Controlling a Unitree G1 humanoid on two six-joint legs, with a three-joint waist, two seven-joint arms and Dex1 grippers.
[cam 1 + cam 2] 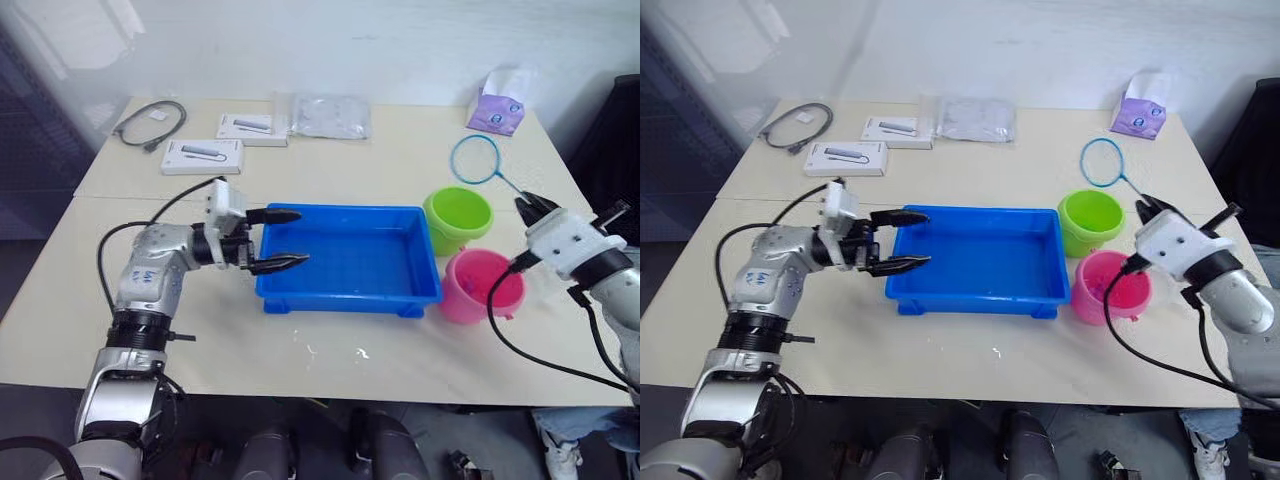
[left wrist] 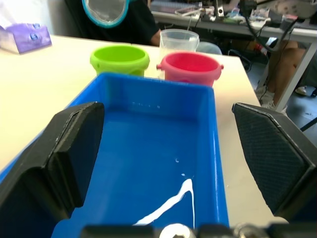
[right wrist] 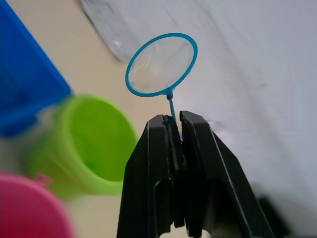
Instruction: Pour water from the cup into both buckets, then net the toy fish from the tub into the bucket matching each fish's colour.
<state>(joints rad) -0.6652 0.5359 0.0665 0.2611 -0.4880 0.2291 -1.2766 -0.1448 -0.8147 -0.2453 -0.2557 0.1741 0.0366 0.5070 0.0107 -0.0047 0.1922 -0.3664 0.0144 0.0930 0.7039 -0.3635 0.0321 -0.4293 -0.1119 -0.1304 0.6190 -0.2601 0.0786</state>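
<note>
Seen from above: a pale counter (image 1: 380, 345) carrying a blue tub (image 1: 348, 259) at centre. Just beside the tub's right end, 2 buckets: a lime green bucket (image 1: 458, 218) farther back, a pink bucket (image 1: 481, 286) nearer, close together. In the left wrist view, a clear cup (image 2: 178, 40) behind the pink bucket. No toy fish made out in the tub.

Left hand (image 1: 283, 240) at the tub's left end, its 2 black fingers spread wide over the rim, holding nothing.

Right hand (image 3: 175, 118) at the counter's right edge, beyond the buckets, pinched closed on the thin stick of the net (image 1: 475, 157). Net's blue ring out past the green bucket, toward the back of the counter.

At the back of the counter: 2 white boxes (image 1: 203, 157) with small product pictures, a clear plastic bag (image 1: 331, 115), a coiled grey cable (image 1: 150, 124) and a purple tissue pack (image 1: 497, 110). No writing or brand legible on any of them.
</note>
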